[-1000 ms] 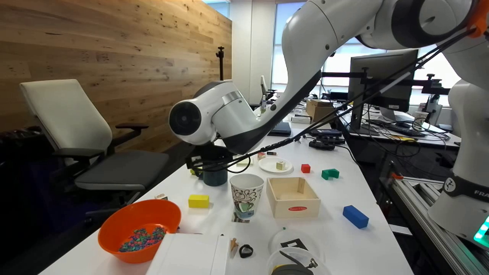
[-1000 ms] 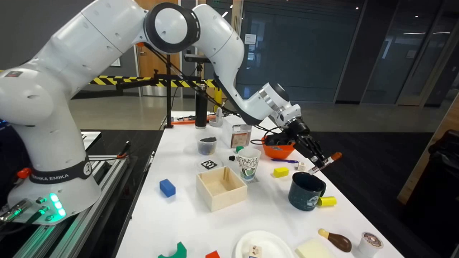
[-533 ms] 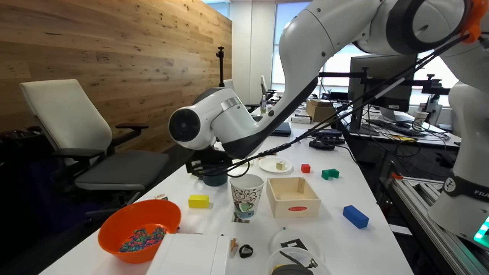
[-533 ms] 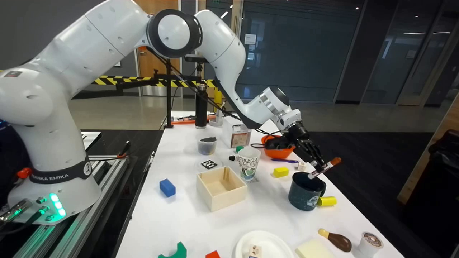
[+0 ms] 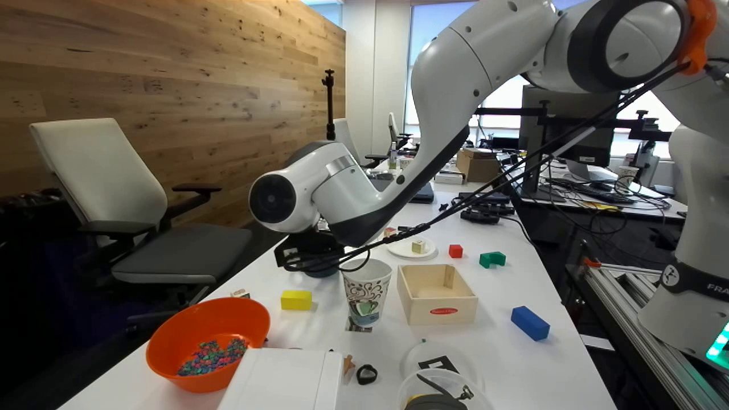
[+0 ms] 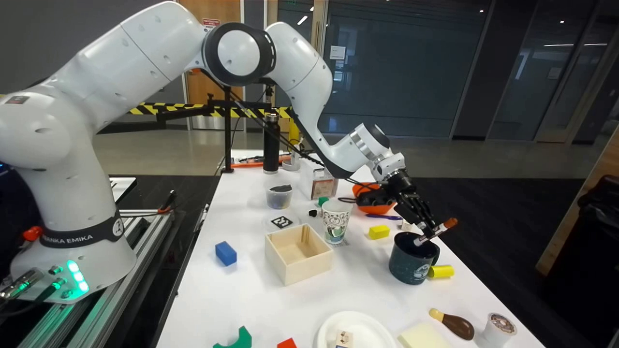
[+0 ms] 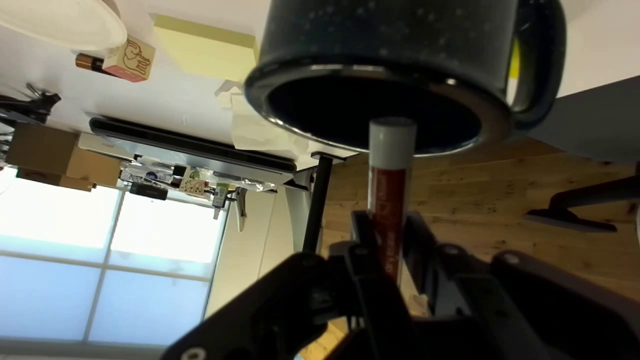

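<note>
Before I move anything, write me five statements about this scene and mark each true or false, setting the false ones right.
1. The tool is shut on the marker. True.
2. The blue block lies outside the wooden box. True.
3. The marker lies in the wooden box. False: the tool holds it.
4. The mug stands upright on the table. True.
5. The mug touches the blue block. False: they stand apart, with the wooden box between them.
</note>
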